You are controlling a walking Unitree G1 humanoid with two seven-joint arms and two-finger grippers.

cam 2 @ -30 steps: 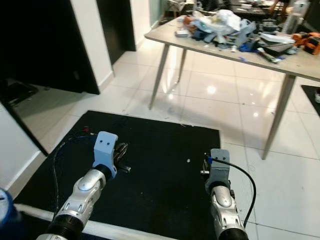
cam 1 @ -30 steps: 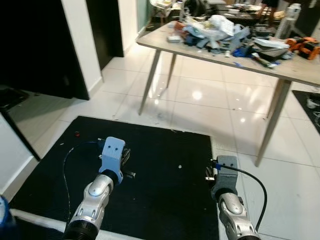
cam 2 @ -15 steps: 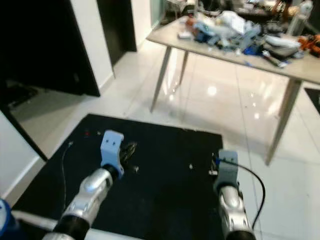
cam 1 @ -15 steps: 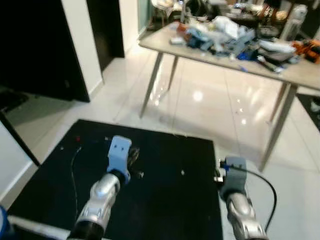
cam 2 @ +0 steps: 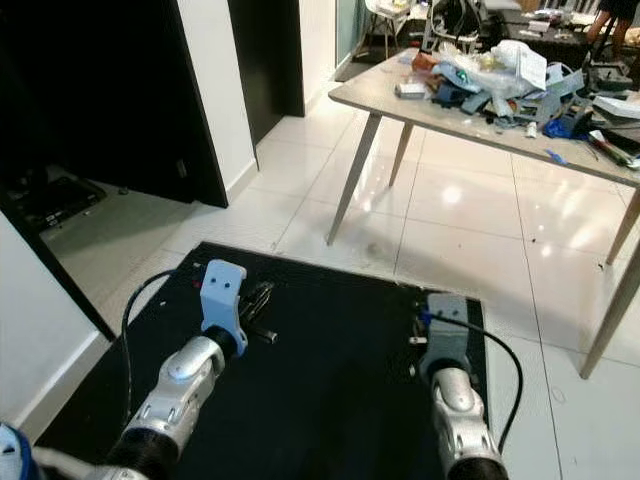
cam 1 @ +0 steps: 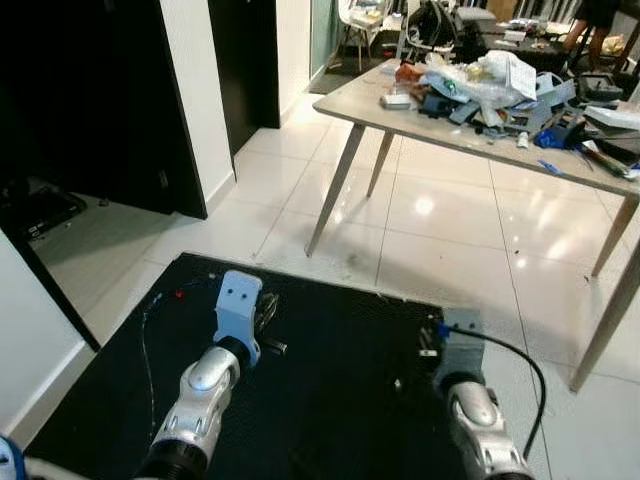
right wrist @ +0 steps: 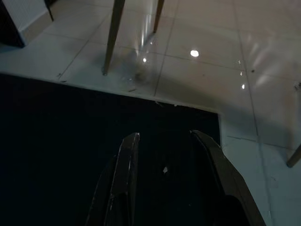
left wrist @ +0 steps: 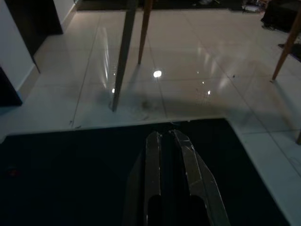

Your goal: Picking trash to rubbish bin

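Note:
Both arms reach out low over a black floor mat point(cam 1: 320, 420). In the left wrist view my left gripper point(left wrist: 165, 135) is shut, its two fingers side by side with nothing between them, pointing at the mat's far edge. My right gripper point(right wrist: 164, 135) is open above the mat. A tiny white scrap point(right wrist: 164, 169) lies on the mat in line with the gap between its fingers. A small red bit point(cam 1: 179, 294) lies on the mat near the left arm's black cable point(cam 1: 146, 330).
A wooden table point(cam 1: 450, 125) piled with clutter stands ahead on glossy white tiles, with a slanted leg point(cam 1: 335, 190) near the mat's far edge. A dark doorway point(cam 1: 80, 100) and a white wall point(cam 1: 195, 80) are on the left. A blue object point(cam 1: 5, 455) sits at the bottom left.
The whole picture has shifted, so the camera has moved: the table now sits further right and the doorway fills more of the left. Both arms have moved too.

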